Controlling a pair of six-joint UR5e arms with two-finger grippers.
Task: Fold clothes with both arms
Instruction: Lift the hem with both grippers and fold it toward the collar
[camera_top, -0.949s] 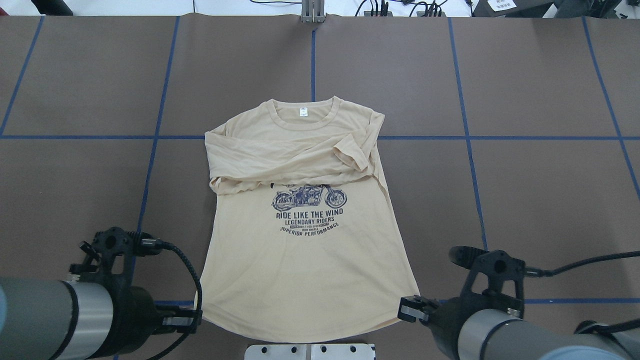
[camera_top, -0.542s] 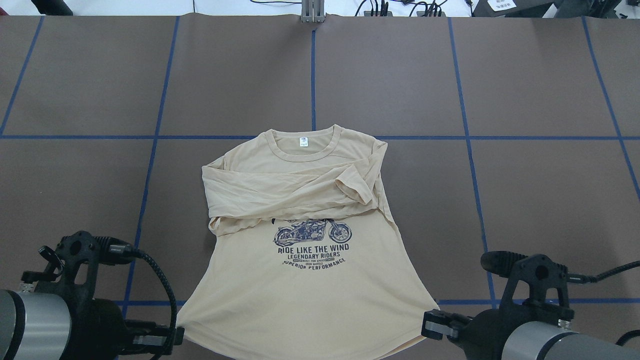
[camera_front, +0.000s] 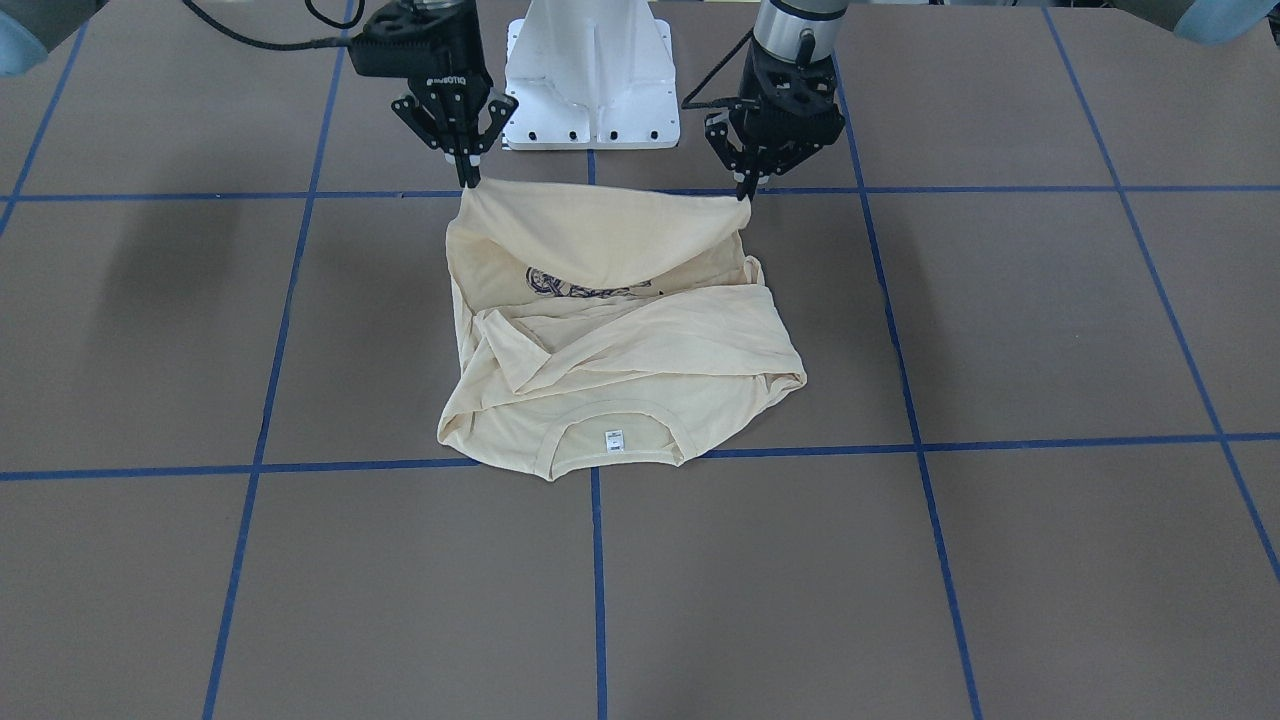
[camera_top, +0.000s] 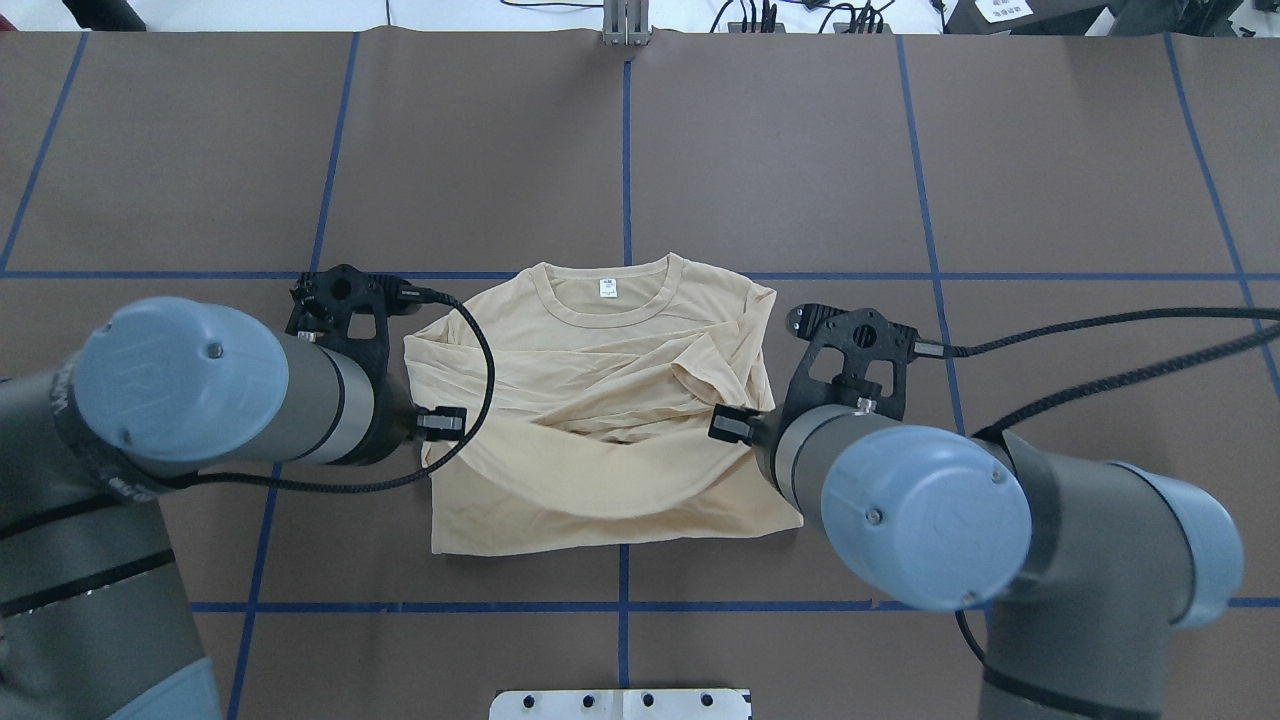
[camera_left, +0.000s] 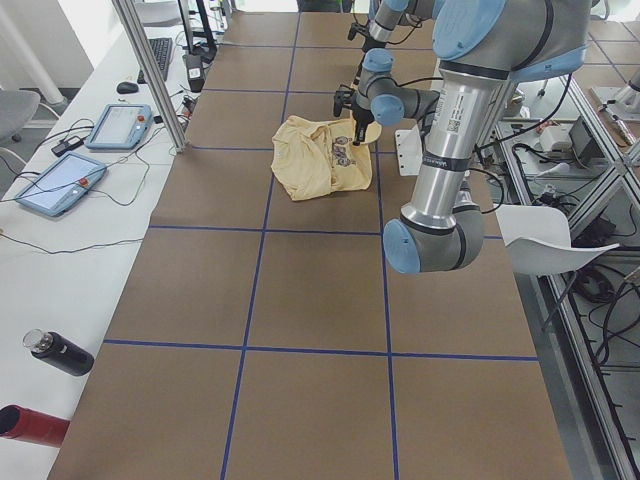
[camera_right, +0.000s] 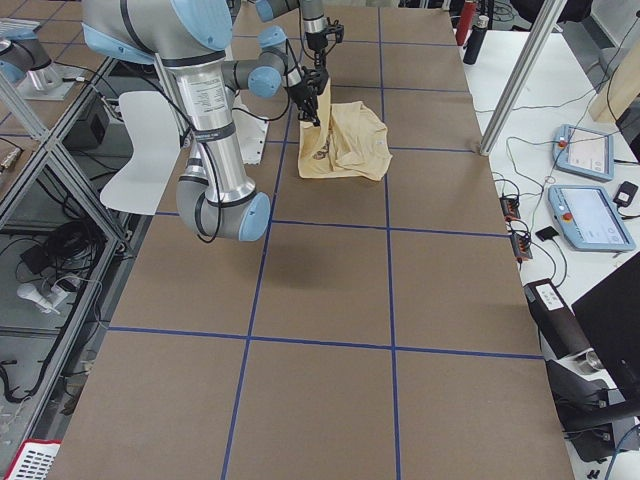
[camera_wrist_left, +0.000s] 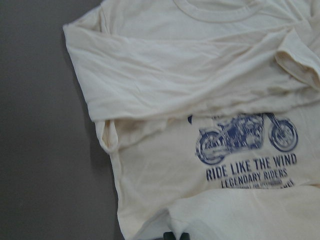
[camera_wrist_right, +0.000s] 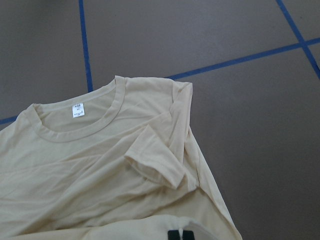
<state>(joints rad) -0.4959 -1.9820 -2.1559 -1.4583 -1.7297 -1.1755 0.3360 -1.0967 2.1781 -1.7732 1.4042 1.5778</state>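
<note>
The cream-yellow T-shirt (camera_front: 620, 345) lies on the brown table, collar away from the robot, both sleeves folded across the chest. Its hem is lifted and doubled over the lower body (camera_top: 600, 490). My left gripper (camera_front: 745, 192) is shut on one hem corner and my right gripper (camera_front: 468, 180) is shut on the other, holding the hem edge taut above the shirt. The navy print (camera_wrist_left: 245, 137) shows under the raised hem and is hidden in the overhead view. The neck label (camera_top: 606, 288) shows at the collar. Both grippers show from overhead.
The white pedestal base (camera_front: 590, 80) stands just behind the grippers. Blue tape lines (camera_top: 624, 130) grid the table. A side bench with tablets (camera_left: 60, 185) and bottles (camera_left: 60, 352) runs along the far edge. A white chair (camera_left: 540, 240) stands beside the robot.
Both arms have raised the hem from the table's near edge and carried it forward over the shirt. The lower body is now doubled over and covers the print from overhead.
</note>
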